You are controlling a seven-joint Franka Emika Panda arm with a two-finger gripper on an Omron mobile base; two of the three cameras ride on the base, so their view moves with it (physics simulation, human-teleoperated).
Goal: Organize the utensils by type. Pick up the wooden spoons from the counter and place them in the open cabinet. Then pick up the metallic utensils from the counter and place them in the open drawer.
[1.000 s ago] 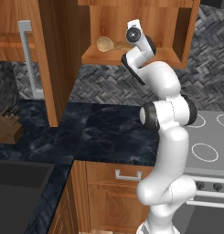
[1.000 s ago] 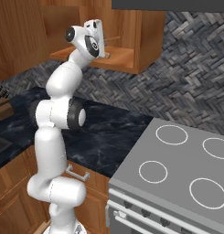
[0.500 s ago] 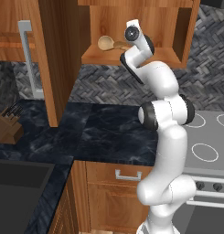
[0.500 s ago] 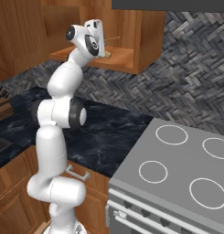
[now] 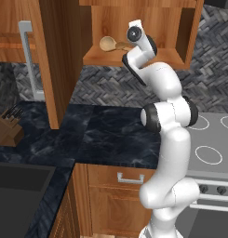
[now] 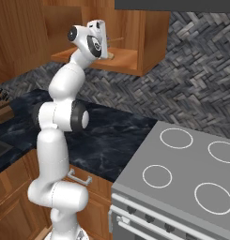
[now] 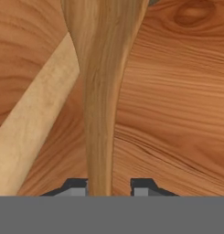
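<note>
My gripper (image 7: 109, 185) reaches into the open cabinet (image 5: 157, 58) and is open around the handle of a tan wooden spoon (image 7: 102, 91), which runs away from the fingertips over the shelf floor (image 7: 177, 100). A second, paler wooden spoon handle (image 7: 35, 114) lies slanted beside it on the left. In the left base view a round tan spoon bowl (image 5: 107, 43) rests on the shelf just left of my hand (image 5: 134, 33). From the right base view my hand (image 6: 100, 37) stands over the shelf (image 6: 128, 61). The metallic utensils are out of view.
The black counter (image 5: 110, 135) lies below the cabinet, with a knife block (image 5: 6, 128) at its left and a sink (image 5: 17, 186) in front. The stove (image 6: 182, 178) is on the right. The cabinet door (image 5: 27, 60) hangs to the left. A drawer front (image 5: 129, 179) sits under the counter.
</note>
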